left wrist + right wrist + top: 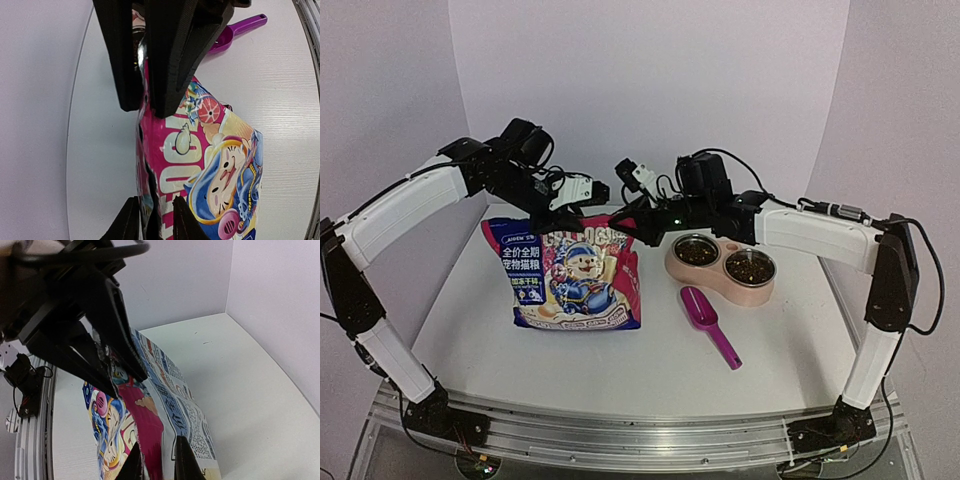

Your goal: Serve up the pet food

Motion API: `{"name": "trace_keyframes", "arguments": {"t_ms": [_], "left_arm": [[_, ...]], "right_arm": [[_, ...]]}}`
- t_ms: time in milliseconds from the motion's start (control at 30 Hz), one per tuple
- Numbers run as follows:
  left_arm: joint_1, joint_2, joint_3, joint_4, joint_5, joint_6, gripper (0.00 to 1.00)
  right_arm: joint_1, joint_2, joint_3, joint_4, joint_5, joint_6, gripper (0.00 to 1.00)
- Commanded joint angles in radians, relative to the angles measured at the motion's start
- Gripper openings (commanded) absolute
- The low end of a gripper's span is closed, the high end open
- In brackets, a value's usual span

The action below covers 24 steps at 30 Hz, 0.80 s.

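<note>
Pale lilac walls (650, 80) close in a white desk (650, 360), with a metal rail (640, 435) along its near edge where the two arms are bolted. On the left half of the desk stands a glossy pink, blue and white pouch (575, 275) with a cartoon cat. Its printed face is tilted toward the near edge and its top is raised toward the far edge.

Both arms reach in over the far side and meet at that top. The left gripper (155, 212) straddles the pouch's ragged upper rim, one finger on each side. The right gripper (157, 455) does the same just beside it. On each, the fingers stand slightly apart with the film between them. I cannot tell whether either gripper presses the film or merely brackets it.

From above, the grippers and their cables hide the pouch's mouth. In each wrist view the other gripper blocks much of the frame.

To the right of the pouch, apart from it, sits a pink plastic double feeder (705, 280) under the right forearm. Its two round steel bowls (750, 267) hold small dark brown kibble (698, 253). A magenta plastic scoop (710, 325) lies just nearer than the feeder, with its cup close to the feeder's near wall and its handle pointing to the near right corner.
</note>
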Motion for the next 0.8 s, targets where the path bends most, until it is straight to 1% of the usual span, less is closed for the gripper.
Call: {"name": "trace_keyframes", "arguments": {"t_ms": [0,67,133,200,367,433,467,500,567,600,667,767], "left_arm": [[0.005,-0.072,-0.007,0.048,0.016,-0.005,0.27],[0.005,-0.073,0.001,0.050,0.019,-0.010,0.28],[0.005,-0.072,0.011,0.047,0.018,-0.013,0.33],[0.005,-0.072,0.023,0.042,0.023,-0.015,0.39],[0.005,-0.093,0.054,0.018,0.056,-0.030,0.57],[0.005,-0.115,0.062,0.035,0.072,-0.070,0.63],[0.007,-0.129,0.067,0.051,0.085,-0.102,0.66],[0.013,-0.148,0.073,0.079,0.099,-0.142,0.67],[0.033,-0.176,0.093,0.130,0.132,-0.261,0.70],[0.050,-0.193,0.100,0.161,0.139,-0.329,0.70],[0.094,-0.223,0.092,0.241,0.121,-0.475,0.70],[0.165,-0.273,0.032,0.337,0.036,-0.672,0.70]], "right_arm": [[0.003,-0.037,0.011,0.070,-0.034,0.010,0.22],[0.002,-0.037,0.014,0.070,-0.039,0.011,0.25],[0.003,-0.037,0.015,0.069,-0.041,0.011,0.30],[0.003,-0.044,0.009,0.069,-0.040,0.008,0.38],[0.003,-0.086,-0.016,0.068,-0.039,-0.012,0.65],[0.003,-0.111,-0.017,0.068,-0.053,-0.011,0.82],[0.003,-0.124,-0.013,0.068,-0.067,-0.006,0.95],[0.003,-0.137,-0.003,0.068,-0.084,0.007,0.98],[0.003,-0.169,0.021,0.068,-0.101,0.034,0.98],[0.002,-0.188,0.033,0.068,-0.086,0.045,0.98],[-0.010,-0.225,0.040,0.068,0.003,0.078,0.98],[-0.095,-0.269,0.030,0.050,0.160,0.188,0.98]]}}
